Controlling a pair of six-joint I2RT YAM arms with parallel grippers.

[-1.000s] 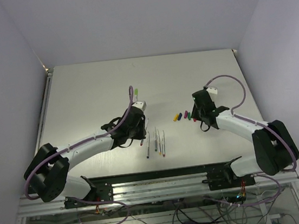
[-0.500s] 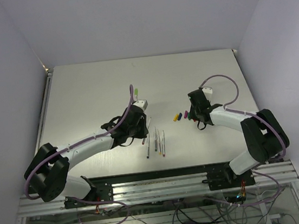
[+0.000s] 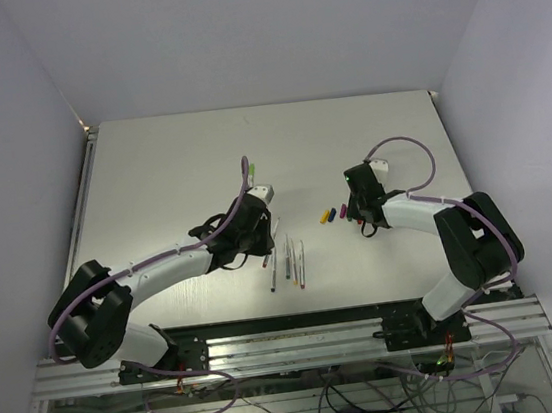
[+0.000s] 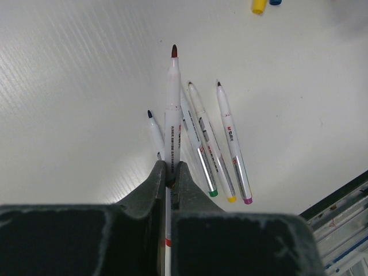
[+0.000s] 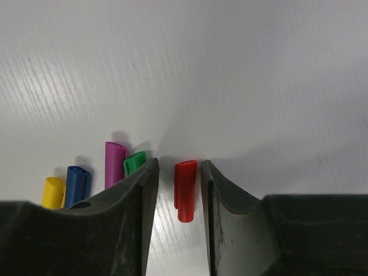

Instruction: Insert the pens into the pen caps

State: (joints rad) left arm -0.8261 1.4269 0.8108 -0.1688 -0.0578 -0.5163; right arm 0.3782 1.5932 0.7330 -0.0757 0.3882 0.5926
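Note:
My left gripper (image 4: pixel 171 172) is shut on a white pen with a red tip (image 4: pixel 172 109), which points away from the wrist camera above the table. Beneath it lie the other pens: a dark-tipped one (image 4: pixel 154 131) and three side by side with green (image 4: pixel 195 144), yellow (image 4: pixel 208 144) and pink (image 4: pixel 233 149) ends. My right gripper (image 5: pixel 179 172) stands open, low over the table, with the red pen cap (image 5: pixel 185 190) lying between its fingers and a gap on each side. Left of it lie the green (image 5: pixel 134 163), purple (image 5: pixel 115 161), blue (image 5: pixel 76 184) and yellow (image 5: pixel 53 191) caps.
From above, the loose pens (image 3: pixel 288 260) lie near the table's front edge, between the two arms. The row of caps (image 3: pixel 329 215) sits just left of my right gripper (image 3: pixel 361 218). My left gripper (image 3: pixel 257 231) hovers left of the pens. The table's near edge rail (image 3: pixel 290 318) runs close in front of them.
My right gripper has shifted a little left and back toward the caps, and its jaws have narrowed slightly. The left arm holds nearly still with its pen.

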